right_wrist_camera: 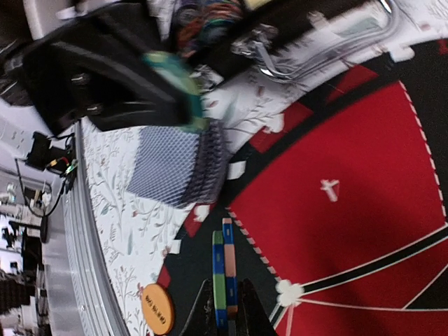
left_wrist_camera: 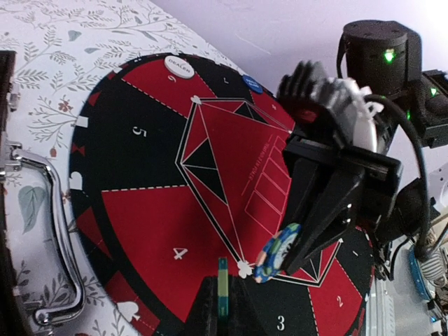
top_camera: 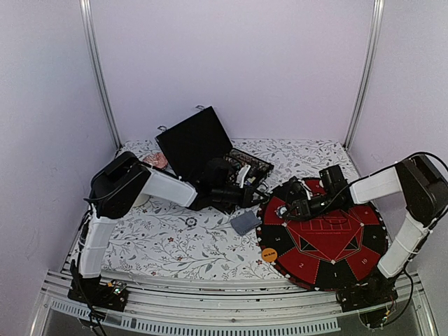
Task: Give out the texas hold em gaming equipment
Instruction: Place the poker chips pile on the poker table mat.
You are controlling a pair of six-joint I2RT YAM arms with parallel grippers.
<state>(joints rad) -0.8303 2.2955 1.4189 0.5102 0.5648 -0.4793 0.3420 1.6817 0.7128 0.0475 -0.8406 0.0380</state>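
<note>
floral tabletop (top_camera: 175,245); gripped chips (right_wrist_camera: 224,273) wrist-view, right gripper's top-view too

Left end effector (left_wrist_camera: 222,292) pinching chip (left_wrist_camera: 222,269), red-black mat (left_wrist_camera: 140,210)

The left arm (top_camera: 166,187) and right arm (top_camera: 374,185) share white links, black joints and black cables.

A: There it is, the white disc (left_wrist_camera: 178,66) on the mat's (left_wrist_camera: 147,217) rim: "DEALER", clear as day!
B: And white numerals around that mat. The left wrist view gives us 5, 4, 3 and 2.
A: From the top, 2, 1 and 10 run along the near edge.
B: The orange disc (right_wrist_camera: 157,311) has dark lettering: "BIG BLIND".
A: Too blurred to read: the blue disc (left_wrist_camera: 252,83), and the faint print in the mat's middle.
</note>
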